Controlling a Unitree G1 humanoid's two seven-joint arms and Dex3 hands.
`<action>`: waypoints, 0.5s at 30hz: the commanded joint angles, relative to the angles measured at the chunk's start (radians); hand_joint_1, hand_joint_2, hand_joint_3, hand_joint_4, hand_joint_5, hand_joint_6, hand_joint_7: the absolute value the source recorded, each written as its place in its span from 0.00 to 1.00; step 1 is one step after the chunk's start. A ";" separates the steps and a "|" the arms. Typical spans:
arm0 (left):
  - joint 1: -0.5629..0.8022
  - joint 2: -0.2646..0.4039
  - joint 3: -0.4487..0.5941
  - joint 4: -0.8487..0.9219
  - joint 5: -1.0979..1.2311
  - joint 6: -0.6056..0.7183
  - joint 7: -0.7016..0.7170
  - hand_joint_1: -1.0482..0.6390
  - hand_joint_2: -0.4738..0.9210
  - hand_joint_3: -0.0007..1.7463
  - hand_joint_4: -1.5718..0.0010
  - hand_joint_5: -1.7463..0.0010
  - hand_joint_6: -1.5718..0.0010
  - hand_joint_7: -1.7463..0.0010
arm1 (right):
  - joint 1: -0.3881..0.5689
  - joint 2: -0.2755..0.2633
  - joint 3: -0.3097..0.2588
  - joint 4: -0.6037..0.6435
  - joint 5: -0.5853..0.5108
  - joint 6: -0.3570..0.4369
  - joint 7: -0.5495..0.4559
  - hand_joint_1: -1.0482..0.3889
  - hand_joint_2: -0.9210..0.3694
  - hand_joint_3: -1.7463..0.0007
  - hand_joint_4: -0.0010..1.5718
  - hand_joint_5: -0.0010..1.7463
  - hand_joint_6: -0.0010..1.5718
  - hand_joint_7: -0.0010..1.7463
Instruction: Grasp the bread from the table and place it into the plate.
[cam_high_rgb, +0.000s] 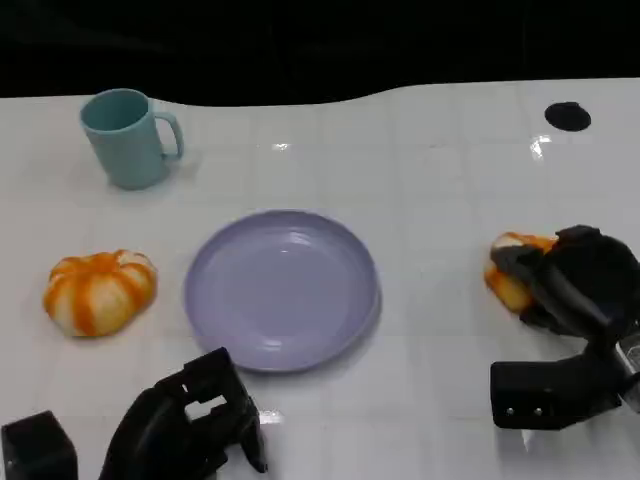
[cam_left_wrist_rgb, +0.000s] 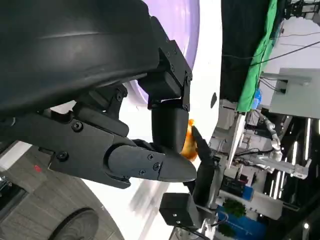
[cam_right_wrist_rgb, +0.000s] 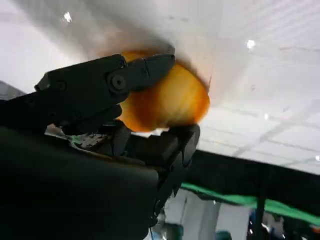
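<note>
Nearest the camera, the left hand (cam_high_rgb: 195, 425) is held up over the table's near edge, its fingers curled in and holding nothing, just in front of the plate. One piece of bread (cam_high_rgb: 510, 275) is lying on the white table (cam_high_rgb: 440, 180) at the right, well apart from the plate, and the right hand (cam_high_rgb: 580, 290) is wrapping around it; in the right wrist view the fingers (cam_right_wrist_rgb: 145, 70) are closing on the orange bread (cam_right_wrist_rgb: 170, 102) from both sides, but it is not yet gripped, and it is sitting on the table surface. One lavender plate (cam_high_rgb: 282, 288) is lying in the middle, bare. One orange and white pumpkin (cam_high_rgb: 99, 291) is sitting left of the plate, apart from it. One teal mug (cam_high_rgb: 127, 137) is standing upright farther back on the left, its handle pointing right. One small black disc (cam_high_rgb: 568, 116) is lying at the far right of the table
</note>
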 joint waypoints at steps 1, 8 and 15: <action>0.003 0.011 0.000 0.002 0.002 -0.012 -0.004 0.26 1.00 0.14 0.49 0.00 0.55 0.13 | -0.018 -0.003 0.027 0.047 0.003 -0.032 -0.080 0.56 0.00 0.93 0.56 1.00 0.48 0.84; 0.005 0.011 -0.003 -0.005 0.008 -0.003 0.006 0.25 0.99 0.14 0.49 0.00 0.55 0.12 | -0.026 -0.006 0.026 0.038 0.029 -0.120 -0.210 0.62 0.06 0.93 0.58 1.00 0.44 1.00; 0.006 0.011 -0.004 -0.012 0.002 0.012 0.006 0.26 0.99 0.14 0.49 0.00 0.55 0.12 | -0.026 0.001 0.015 -0.022 0.051 -0.168 -0.253 0.65 0.09 0.93 0.61 1.00 0.47 1.00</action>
